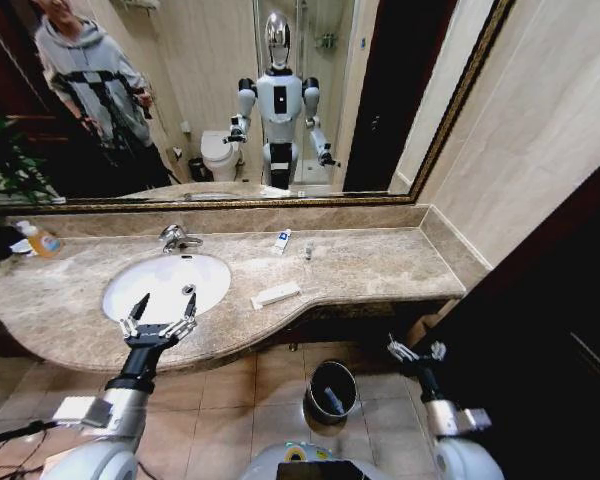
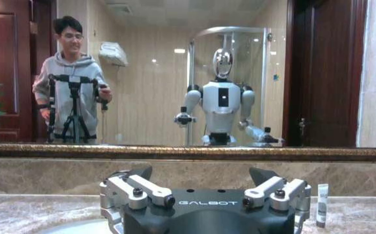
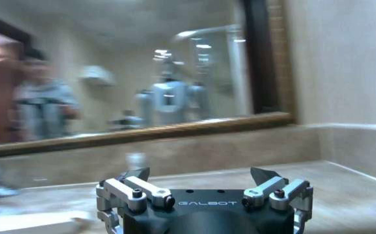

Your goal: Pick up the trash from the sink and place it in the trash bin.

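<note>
Left gripper, fingers spread, hovers at lower left over the sink; we advise descending squarely.

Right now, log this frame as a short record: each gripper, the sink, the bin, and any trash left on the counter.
left gripper: open, over the sink's front edge
right gripper: open, low beside the counter, holding nothing
sink: basin looks empty
trash bin: on the floor, something already inside
flat white packet: on the counter right of the sink
white-blue tube: by the back wall
tiny vial: beside the tube
</note>
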Tool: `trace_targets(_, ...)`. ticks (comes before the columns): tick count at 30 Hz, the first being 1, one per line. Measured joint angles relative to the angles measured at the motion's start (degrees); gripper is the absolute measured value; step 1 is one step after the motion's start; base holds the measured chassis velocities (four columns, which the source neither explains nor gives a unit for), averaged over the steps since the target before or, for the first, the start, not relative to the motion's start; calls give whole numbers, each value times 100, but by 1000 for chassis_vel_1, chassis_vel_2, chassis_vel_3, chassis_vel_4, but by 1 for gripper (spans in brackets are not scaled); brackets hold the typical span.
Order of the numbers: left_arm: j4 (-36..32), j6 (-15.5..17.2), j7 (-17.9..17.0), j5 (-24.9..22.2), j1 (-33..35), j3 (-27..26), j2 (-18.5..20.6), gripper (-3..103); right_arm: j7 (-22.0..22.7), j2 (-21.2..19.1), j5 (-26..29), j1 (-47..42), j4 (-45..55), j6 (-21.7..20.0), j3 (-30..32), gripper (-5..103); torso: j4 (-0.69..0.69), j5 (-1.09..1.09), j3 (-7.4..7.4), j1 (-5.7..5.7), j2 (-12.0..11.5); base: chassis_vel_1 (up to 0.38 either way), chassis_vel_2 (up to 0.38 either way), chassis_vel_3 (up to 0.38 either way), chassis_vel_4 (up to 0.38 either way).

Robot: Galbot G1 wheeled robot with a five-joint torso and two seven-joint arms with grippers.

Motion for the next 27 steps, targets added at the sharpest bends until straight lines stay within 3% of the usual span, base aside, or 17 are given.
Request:
trace_targets(4, 0, 0, 1, 0, 0, 0, 0, 100, -308, -265, -451, 599, -299, -1, -225, 100, 3, 3, 0, 1, 0, 0, 0, 0, 0)
trace_targets(10, 0, 0, 0, 0, 0, 0, 0, 100, -279, -457, -486, 914, -374, -238, -465, 100, 0, 2, 1, 1, 0, 0, 0, 0, 0)
trace_targets(15, 0, 0, 0, 0, 0, 0, 0, 100, -296, -779, -838, 1174, -585, -338, -634, 100, 1, 0, 1, 1, 0, 0, 0, 0, 0)
trace_targets(18, 0, 0, 0, 0, 0, 0, 0, 100, -193, -1037, -1098, 1451, -848, -388, -959, 100, 1, 2, 1, 1, 0, 0, 0, 0, 0)
trace_targets(27, 0, 0, 1, 0, 0, 0, 0, 100, 99, -1296, -1169, 2143, -1503, -530, -1815, 100, 0, 0, 0, 1, 0, 0, 0, 0, 0)
